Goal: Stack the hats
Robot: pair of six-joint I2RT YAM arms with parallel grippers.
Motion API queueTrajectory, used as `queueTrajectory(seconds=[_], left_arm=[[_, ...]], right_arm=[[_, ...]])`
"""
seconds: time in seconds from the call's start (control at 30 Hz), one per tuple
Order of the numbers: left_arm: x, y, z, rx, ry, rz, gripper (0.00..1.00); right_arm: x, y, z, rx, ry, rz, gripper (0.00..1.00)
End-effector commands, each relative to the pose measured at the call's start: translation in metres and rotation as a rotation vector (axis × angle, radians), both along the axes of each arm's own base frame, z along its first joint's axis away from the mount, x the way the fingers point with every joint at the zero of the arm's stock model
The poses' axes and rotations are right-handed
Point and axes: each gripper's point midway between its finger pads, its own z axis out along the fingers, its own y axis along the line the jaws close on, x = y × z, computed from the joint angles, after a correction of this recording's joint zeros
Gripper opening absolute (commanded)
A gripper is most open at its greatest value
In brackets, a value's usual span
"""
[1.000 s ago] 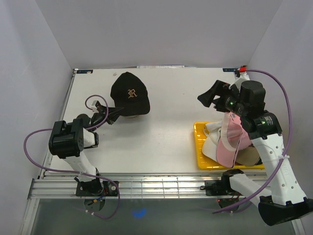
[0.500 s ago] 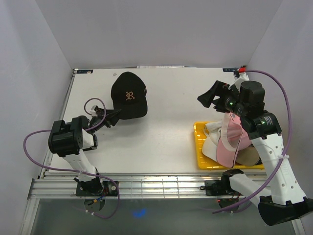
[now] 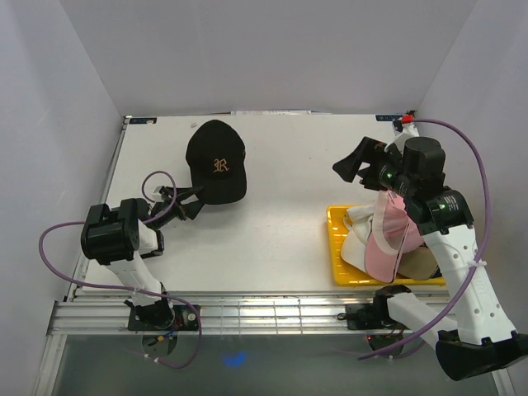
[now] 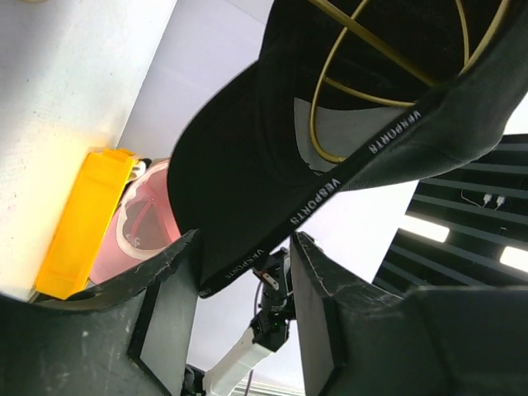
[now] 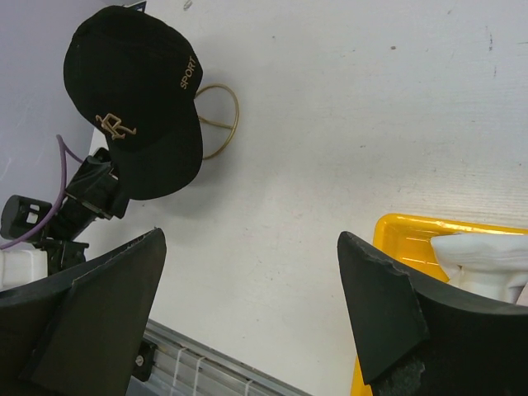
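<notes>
A black cap with a gold "R" logo sits on a gold wire stand at the back left of the table. My left gripper is at its brim. In the left wrist view the cap is seen from below, and its brim edge lies between my open fingers, against the left one. My right gripper hangs wide open and empty above the table, behind the tray. A pink cap, a white cap and a tan cap lie piled in the yellow tray.
The yellow tray stands at the front right, under my right arm. The wire stand's base ring pokes out to the right of the black cap. White walls close in the table on three sides. A purple cable loops beside my left arm.
My left gripper has moved down under the brim. The black cap has turned on its stand, brim swinging toward the front. The right arm has not moved.
</notes>
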Motion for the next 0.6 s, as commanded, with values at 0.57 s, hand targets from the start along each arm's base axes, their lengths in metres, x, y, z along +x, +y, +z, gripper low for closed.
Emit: queueTrajectory(seconds=[0.57], left_arm=[[-0.023,0.003,0.037,0.028,-0.226,0.048,0.61]], right_arm=[[0.000,0.001,-0.002,-0.011,-0.038,0.020,0.90]])
